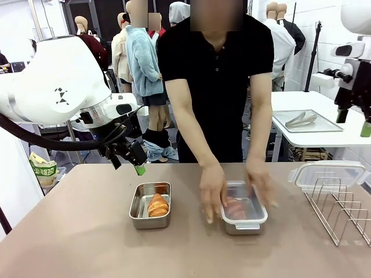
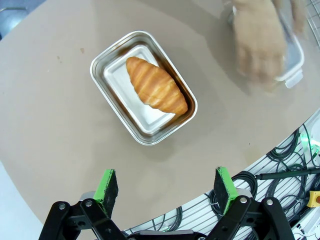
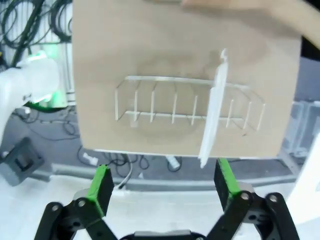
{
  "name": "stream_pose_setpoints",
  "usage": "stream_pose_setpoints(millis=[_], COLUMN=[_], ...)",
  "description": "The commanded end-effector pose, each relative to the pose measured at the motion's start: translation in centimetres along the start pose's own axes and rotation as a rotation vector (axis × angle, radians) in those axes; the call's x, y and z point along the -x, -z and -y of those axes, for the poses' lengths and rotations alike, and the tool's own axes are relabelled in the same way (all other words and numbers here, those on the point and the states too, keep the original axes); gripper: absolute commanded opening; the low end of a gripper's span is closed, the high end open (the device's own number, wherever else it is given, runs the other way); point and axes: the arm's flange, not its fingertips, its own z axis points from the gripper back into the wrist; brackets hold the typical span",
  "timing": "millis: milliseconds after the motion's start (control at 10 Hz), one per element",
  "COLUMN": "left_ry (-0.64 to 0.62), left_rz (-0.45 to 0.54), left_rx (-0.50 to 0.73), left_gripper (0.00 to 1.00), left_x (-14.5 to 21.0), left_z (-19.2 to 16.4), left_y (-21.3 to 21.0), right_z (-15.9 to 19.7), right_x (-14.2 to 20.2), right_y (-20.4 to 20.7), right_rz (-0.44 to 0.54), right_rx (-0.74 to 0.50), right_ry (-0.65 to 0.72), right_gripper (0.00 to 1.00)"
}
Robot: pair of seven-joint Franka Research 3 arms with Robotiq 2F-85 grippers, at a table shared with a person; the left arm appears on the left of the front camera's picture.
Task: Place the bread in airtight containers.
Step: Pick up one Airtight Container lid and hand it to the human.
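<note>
One croissant lies in an open steel container left of the table's middle. In the left wrist view the same croissant rests diagonally in its tin. Pinkish food shows through the clear lid of the right container, and a person's hands press on that lid. My left gripper hovers open above and left of the open tin, with nothing between its fingers. My right gripper hangs open at the far right, high over the rack.
A wire rack stands on the table's right side with a clear white-rimmed lid on its far end; the right wrist view has the rack and lid edge-on. A flat tray with tongs sits on a white table behind.
</note>
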Motion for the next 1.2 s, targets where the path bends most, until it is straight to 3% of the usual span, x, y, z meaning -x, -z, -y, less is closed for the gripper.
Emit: stream_pose_setpoints(millis=[0,400,1100], left_ry=[-0.001,-0.001,-0.001], left_rz=[0.002,0.002,0.002], left_rx=[0.002,0.002,0.002], left_gripper=[1.00,1.00,1.00], left_x=[-0.04,-0.04,-0.04], left_z=[-0.06,-0.06,-0.06], left_y=[-0.01,-0.01,-0.01], right_z=[1.25,1.70,1.35], right_x=[-0.59,-0.52,-0.96], right_y=[0.18,-0.02,0.42], right_rz=[-0.011,-0.013,-0.010], right_rx=[-0.024,0.020,-0.013], right_ry=[-0.029,-0.048,-0.032], right_gripper=[1.00,1.00,1.00])
